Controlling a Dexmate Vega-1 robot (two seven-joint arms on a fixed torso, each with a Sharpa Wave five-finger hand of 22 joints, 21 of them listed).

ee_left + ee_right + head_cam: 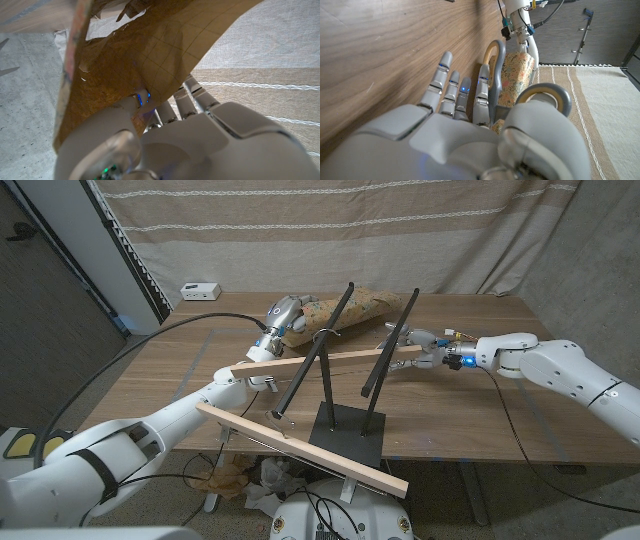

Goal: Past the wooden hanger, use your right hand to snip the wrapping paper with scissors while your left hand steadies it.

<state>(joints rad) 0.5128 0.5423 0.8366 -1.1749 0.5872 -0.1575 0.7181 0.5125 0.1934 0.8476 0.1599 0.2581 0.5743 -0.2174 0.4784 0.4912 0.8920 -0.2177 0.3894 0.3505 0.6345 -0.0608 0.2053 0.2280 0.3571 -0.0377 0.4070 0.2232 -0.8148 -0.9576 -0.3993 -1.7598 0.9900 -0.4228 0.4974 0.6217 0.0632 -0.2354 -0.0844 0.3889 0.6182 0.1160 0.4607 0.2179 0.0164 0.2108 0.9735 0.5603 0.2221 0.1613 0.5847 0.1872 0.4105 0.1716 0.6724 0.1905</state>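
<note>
The wrapping paper (352, 307), floral with a brown gridded back, lies on the far middle of the table beyond the wooden hanger (330, 363). My left hand (283, 315) grips the paper's left end; in the left wrist view its fingers (170, 107) pinch the brown sheet (150, 55). My right hand (425, 348) is at the paper's right end and holds the scissors (496, 60), grey handles with tan-lined loops, with the thumb through one loop (547, 97). The blades are hidden behind the fingers. The right wrist view shows the paper (517, 75) just beyond the scissors.
The hanger's black stand (345, 435) and slanted black rods rise at the table's front middle, between me and the paper. A second wooden bar (300, 448) overhangs the front edge. A small white box (200, 289) sits at the far left. A striped curtain hangs behind.
</note>
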